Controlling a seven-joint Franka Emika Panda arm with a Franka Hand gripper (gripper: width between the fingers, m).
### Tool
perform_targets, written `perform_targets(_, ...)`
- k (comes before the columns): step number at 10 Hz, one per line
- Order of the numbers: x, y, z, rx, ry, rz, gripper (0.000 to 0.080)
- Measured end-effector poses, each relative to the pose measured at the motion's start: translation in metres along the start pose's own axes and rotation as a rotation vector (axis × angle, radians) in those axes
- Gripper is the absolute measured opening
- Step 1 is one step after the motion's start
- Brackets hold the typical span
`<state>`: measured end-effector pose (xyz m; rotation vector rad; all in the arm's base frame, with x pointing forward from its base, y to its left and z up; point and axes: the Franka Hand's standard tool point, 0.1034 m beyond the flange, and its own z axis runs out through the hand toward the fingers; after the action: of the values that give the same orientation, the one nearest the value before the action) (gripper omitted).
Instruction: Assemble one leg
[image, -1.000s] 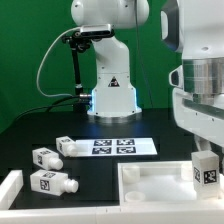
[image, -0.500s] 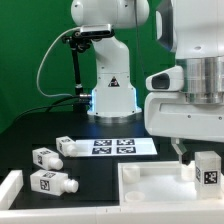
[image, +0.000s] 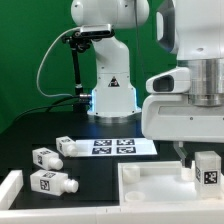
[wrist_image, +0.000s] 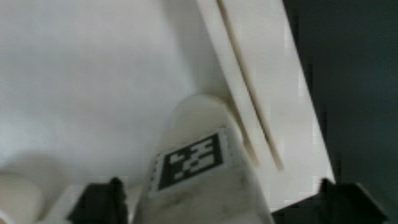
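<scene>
One leg (image: 207, 168), a stubby white peg with a square tag, stands upright in the near right corner of the large white panel (image: 150, 185). My gripper (image: 203, 157) is low around it. One finger (image: 181, 150) shows on the exterior view's left of the leg. In the wrist view the leg (wrist_image: 199, 160) lies between my two dark fingertips (wrist_image: 100, 202), which stand wide and apart from its sides. The gripper (wrist_image: 222, 206) is open. Three more legs (image: 43, 157) (image: 52, 183) (image: 68, 145) lie on the table at the exterior view's left.
The marker board (image: 115, 146) lies flat in the middle of the table in front of the robot base (image: 112, 95). A white rim piece (image: 8, 188) sits at the near left corner. The panel's raised rim (wrist_image: 249, 90) runs beside the leg.
The hand has turned about the leg and now shows its broad side. The leg has stayed upright in place with its tag still facing the same way.
</scene>
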<state>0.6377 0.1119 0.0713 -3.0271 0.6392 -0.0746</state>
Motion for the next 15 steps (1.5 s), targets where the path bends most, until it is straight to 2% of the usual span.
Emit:
perform_targets(1, -0.0004, -0.0004, 0.0002, 0.001, -0.001, 0.047, 0.0424)
perform_targets(2, -0.0007, -0.0006, 0.0005, 0.001, -0.002, 0.133, 0.0284)
perform_targets(5, -0.0017, -0.0013, 0.0009, 0.001, -0.006, 0.363, 0.0284)
perform_targets(6, -0.0029, -0.0023, 0.0006, -0.015, -0.020, 0.594, 0.0284)
perform_targets(7, 0.0003, -0.0027, 0.0006, -0.014, -0.032, 0.720, 0.0284)
perform_targets(10, 0.0036, -0.0070, 0.0021, 0.013, -0.060, 1.330, 0.0285)
perform_targets(13, 0.0047, -0.0073, 0.0021, 0.016, -0.068, 1.514, 0.0285)
perform_targets(15, 0.0047, -0.0072, 0.0022, 0.017, -0.068, 1.493, 0.0285)
